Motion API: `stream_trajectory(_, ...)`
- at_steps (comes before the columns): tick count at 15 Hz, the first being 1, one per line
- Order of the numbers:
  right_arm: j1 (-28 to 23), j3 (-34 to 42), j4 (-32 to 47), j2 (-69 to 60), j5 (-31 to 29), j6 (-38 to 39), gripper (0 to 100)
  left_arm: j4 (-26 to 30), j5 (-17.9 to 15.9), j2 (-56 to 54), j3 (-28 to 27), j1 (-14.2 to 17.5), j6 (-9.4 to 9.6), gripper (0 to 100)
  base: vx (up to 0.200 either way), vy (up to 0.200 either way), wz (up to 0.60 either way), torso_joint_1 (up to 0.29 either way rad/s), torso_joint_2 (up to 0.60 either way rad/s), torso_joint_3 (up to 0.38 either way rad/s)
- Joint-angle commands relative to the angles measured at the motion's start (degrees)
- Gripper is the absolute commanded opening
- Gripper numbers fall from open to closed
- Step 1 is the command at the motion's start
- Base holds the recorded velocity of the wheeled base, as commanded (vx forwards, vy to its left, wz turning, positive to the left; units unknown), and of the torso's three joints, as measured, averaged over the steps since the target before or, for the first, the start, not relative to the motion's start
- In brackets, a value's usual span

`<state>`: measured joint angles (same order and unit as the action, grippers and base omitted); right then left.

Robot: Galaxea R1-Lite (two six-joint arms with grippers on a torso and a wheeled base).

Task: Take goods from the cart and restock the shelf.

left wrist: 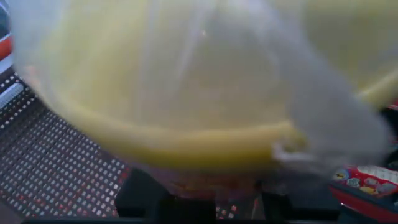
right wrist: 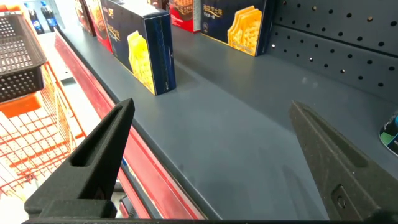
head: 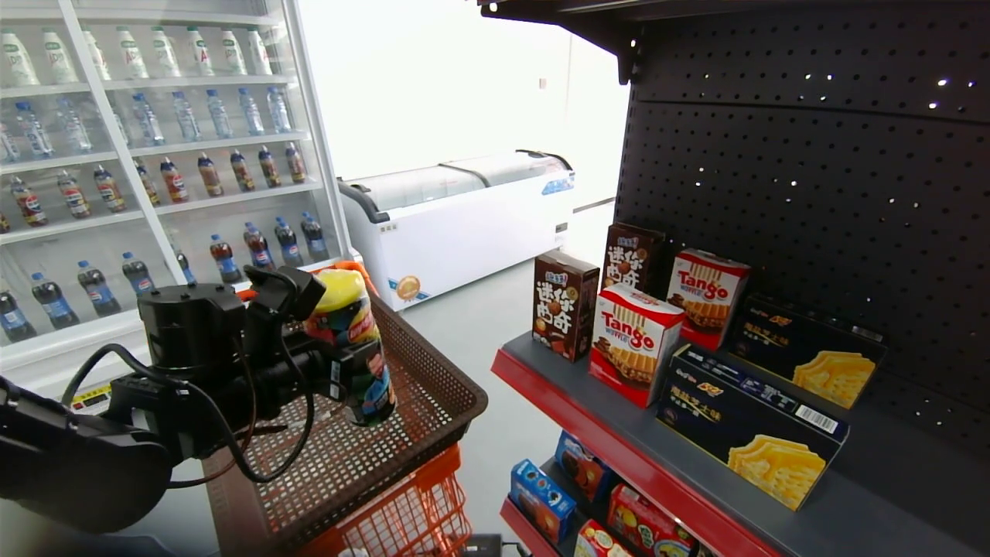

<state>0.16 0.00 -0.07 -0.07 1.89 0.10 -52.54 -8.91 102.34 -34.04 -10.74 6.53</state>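
Left gripper (head: pixel 349 370) clamped on the mid-body of a tall cylindrical snack can with printed label (head: pixel 363 387); the dark fingers (head: pixel 340 379) cover part of the label. Can held over the brown plastic mesh basket (head: pixel 433 387) atop the orange wire cart (head: pixel 402 518). Long axis near vertical, yellow plastic lid (left wrist: pixel 186 93) uppermost and tipped slightly toward the robot's left, base lowest. In the left wrist view the lid sits so close it is a blur, and the can body beneath is hard to make out. Right gripper (right wrist: pixel 211 106) spread wide, above the grey shelf board with red front edge (right wrist: pixel 236 149), near a dark blue cracker box (right wrist: pixel 152 50).
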Motion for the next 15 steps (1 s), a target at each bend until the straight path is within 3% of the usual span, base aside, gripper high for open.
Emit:
stream_trajectory(1, 0.02, 0.0, -0.01, 0.07, 0.04, -0.01, 100, 0.6, -0.67, -4.08, -1.03, -0.77, -0.03, 0, 0.0, 0.0, 0.0, 0.0, 0.0, 0.0)
stream_trajectory(5, 0.02, 0.0, -0.01, 0.07, 0.04, -0.01, 100, 7.54, -8.49, -10.41, -2.0, -4.29, -0.12, 0, 0.0, 0.0, 0.0, 0.0, 0.0, 0.0)
stream_trajectory(9, 0.02, 0.0, -0.01, 0.07, 0.04, -0.01, 100, 10.0, -15.26, -12.6, -3.93, -6.66, -0.21, 0, 0.0, 0.0, 0.0, 0.0, 0.0, 0.0)
stream_trajectory(12, 0.02, 0.0, -0.01, 0.07, 0.04, -0.01, 100, 9.74, -16.23, -12.6, -6.22, -8.86, -2.23, 0, 0.0, 0.0, 0.0, 0.0, 0.0, 0.0)
stream_trajectory(15, 0.02, 0.0, -0.01, 0.07, 0.04, -0.01, 100, 9.83, -16.31, -12.6, -7.36, -9.21, -2.75, 0, 0.0, 0.0, 0.0, 0.0, 0.0, 0.0)
